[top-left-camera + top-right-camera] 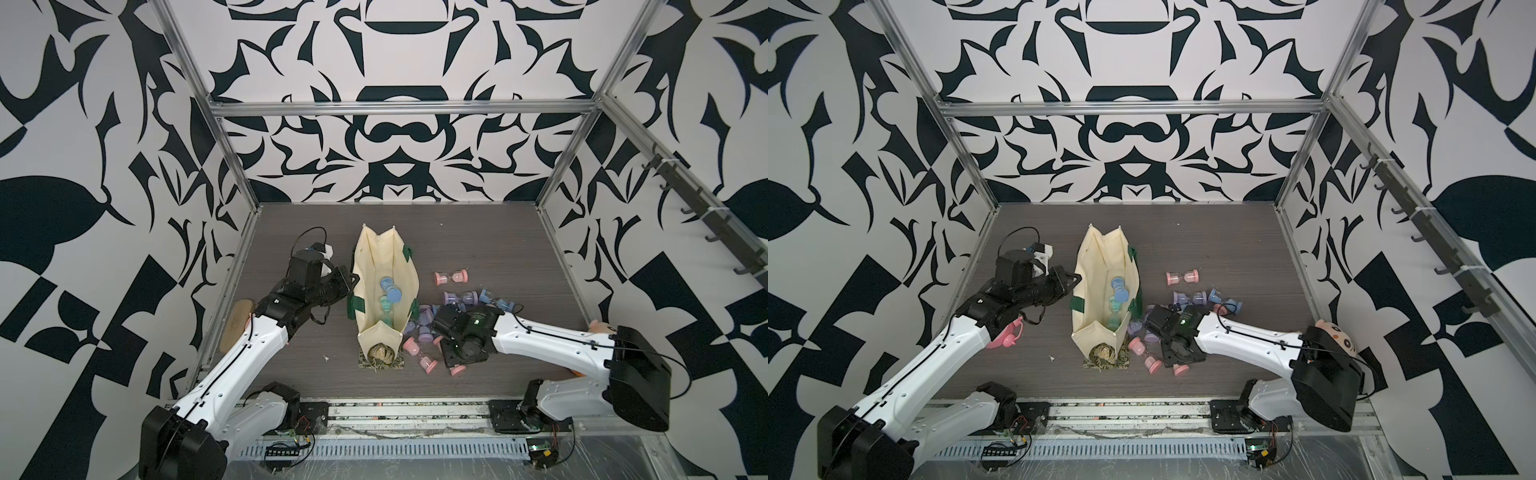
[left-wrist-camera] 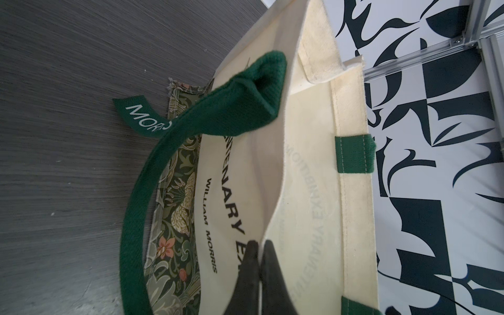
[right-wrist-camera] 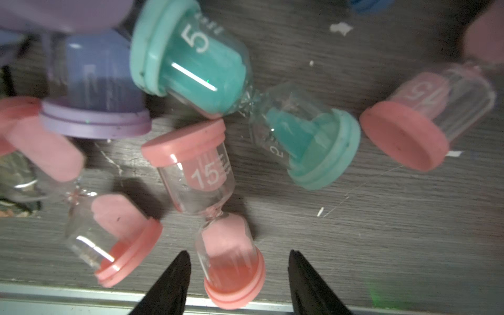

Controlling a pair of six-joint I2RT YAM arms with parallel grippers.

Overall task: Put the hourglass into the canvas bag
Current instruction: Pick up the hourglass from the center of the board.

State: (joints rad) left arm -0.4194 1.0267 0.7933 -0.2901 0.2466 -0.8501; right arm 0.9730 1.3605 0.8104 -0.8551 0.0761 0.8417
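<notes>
Step in hand: pick-up. The right gripper [image 3: 238, 253] is positioned with jaws apart, one on either side of the end bulb of a small clear hourglass with pink caps and pink sand [image 3: 214, 212], marked 15, lying on its side. No contact is seen. The left gripper [image 2: 259, 246] is clamped on the rim of the large cream canvas bag with green straps [image 1: 368, 270], whose mouth is held open. Next, as judged: closure on the bulb, a lift, then carriage to the bag near the gripper's side.

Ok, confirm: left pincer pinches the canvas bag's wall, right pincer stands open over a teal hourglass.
Wrong colour: the right wrist view shows the right pincer open over a pink hourglass marked 15. The left pincer does pinch the wall of the canvas bag.
</notes>
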